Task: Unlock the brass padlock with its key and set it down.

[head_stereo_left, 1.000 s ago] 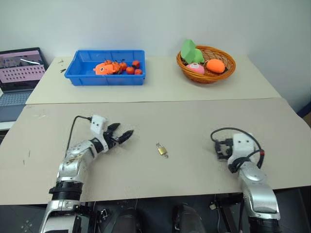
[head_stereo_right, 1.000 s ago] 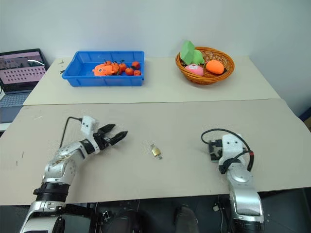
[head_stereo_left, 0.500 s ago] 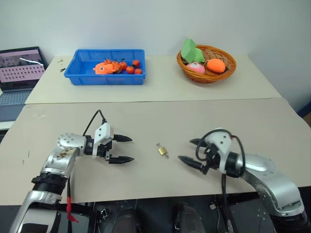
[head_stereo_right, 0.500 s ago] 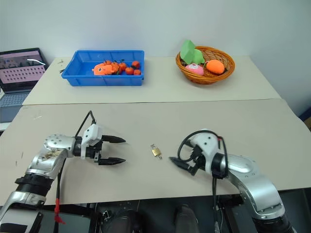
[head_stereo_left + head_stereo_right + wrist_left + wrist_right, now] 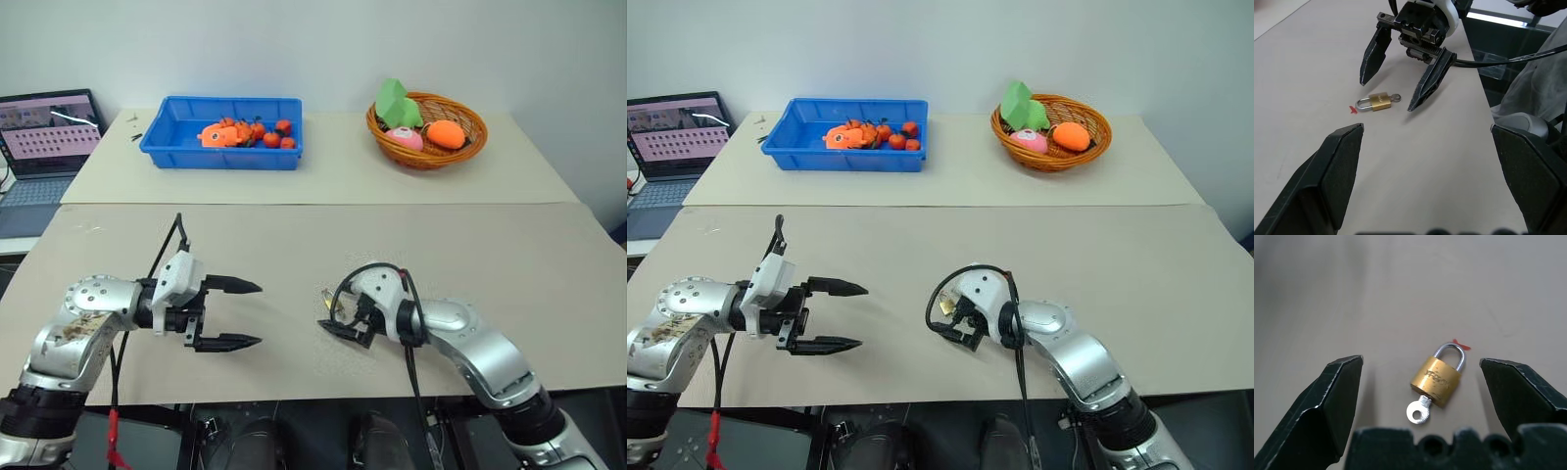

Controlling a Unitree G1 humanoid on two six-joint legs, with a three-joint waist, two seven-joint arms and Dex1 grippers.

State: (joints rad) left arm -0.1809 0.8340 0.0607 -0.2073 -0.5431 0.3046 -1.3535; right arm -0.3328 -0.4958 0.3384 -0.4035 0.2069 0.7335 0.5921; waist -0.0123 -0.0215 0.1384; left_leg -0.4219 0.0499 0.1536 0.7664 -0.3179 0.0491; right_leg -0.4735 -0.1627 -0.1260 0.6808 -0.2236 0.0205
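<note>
The brass padlock (image 5: 1439, 376) is seen flat on the desk (image 5: 411, 235) between the parted fingers of the right end effector (image 5: 1435, 391) — key (image 5: 1419, 411) end nearest it — while the left end effector (image 5: 235, 313), likewise spread, is held well apart.

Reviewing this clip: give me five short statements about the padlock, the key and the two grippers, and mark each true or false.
1. The brass padlock lies flat on the table. True.
2. The key lies apart from the padlock. False: it sticks out of the padlock's bottom end.
3. The right gripper is open, a finger on each side of the padlock. True.
4. The left gripper is shut on the key. False: it is open and holds nothing, off to the side.
5. The padlock's shackle is closed into the body. True.
</note>
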